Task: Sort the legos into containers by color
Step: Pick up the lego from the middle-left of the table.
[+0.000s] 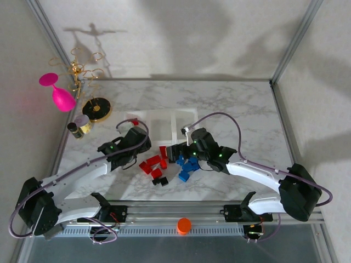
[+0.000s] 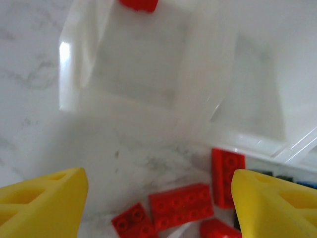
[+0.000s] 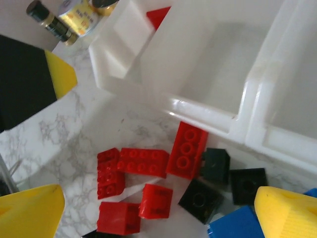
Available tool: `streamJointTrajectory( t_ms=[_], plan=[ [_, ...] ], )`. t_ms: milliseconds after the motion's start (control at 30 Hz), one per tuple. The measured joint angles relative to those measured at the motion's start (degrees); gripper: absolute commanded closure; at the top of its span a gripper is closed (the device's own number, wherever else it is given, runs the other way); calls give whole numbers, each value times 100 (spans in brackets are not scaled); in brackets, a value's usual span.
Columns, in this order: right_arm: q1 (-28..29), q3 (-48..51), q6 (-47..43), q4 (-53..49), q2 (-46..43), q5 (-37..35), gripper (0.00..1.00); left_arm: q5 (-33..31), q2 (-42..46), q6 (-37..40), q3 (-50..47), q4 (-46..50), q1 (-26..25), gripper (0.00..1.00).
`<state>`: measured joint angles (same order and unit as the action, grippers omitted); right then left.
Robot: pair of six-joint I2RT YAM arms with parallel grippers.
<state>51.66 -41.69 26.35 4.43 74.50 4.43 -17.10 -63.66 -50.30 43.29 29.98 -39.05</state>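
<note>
Likely step: red lego bricks (image 2: 181,206) into leftmost clear tray (image 2: 124,106) | left gripper (image 2: 159,186) open, empty, over them | right gripper (image 3: 159,198) open, empty | next: lower, pinch one brick squarely

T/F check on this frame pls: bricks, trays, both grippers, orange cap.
1. A red brick lies in a tray: true.
2. The left gripper holds a brick: false, its jaws are open with nothing between them.
3. The blue bricks are in a tray: false, they lie on the table.
4. The right gripper is open: true.
5. The orange cap sits among the bricks: false, it sits apart at the near edge.
</note>
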Motion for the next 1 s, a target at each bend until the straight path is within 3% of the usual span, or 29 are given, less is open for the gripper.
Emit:
streamJointTrajectory(
  t_ms=[133, 400, 1000],
  plan=[
    [90, 4, 81, 4, 101, 15, 1, 175, 417, -413, -415, 111, -114, 24],
    [87, 105, 197, 39, 168, -28, 1, 699, 378, -804, -1038, 72, -492, 19],
    [90, 262, 195, 68, 168, -186, 1, 833, -876, -848, -1128, -577, -767, 21]
  ],
)
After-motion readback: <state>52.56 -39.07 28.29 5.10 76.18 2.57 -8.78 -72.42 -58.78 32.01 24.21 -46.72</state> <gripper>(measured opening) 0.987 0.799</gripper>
